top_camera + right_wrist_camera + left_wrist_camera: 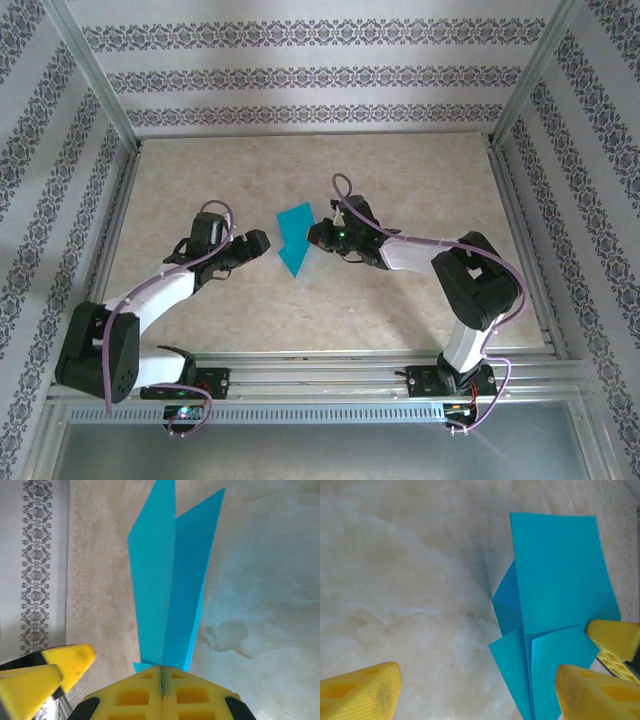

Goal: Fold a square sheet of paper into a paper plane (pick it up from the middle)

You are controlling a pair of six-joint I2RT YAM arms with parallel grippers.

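The teal-blue square sheet of paper (294, 240) is folded into a narrow paper plane shape with layered flaps and creases. My right gripper (162, 677) is shut on its folded edge, and the paper (170, 580) stands up from the closed fingers, off the table. In the top view the right gripper (317, 237) holds it from the right. My left gripper (258, 243) is close on the paper's left, open. In the left wrist view the paper (560, 575) reaches between the left gripper's (477, 695) spread fingers, close to the right-hand finger (592, 692).
The beige marbled tabletop (200, 170) is fenced by an aluminium frame (100, 90) and patterned walls. The right gripper's yellow fingertip (615, 637) shows at the right edge of the left wrist view, just beside the left gripper's right finger.
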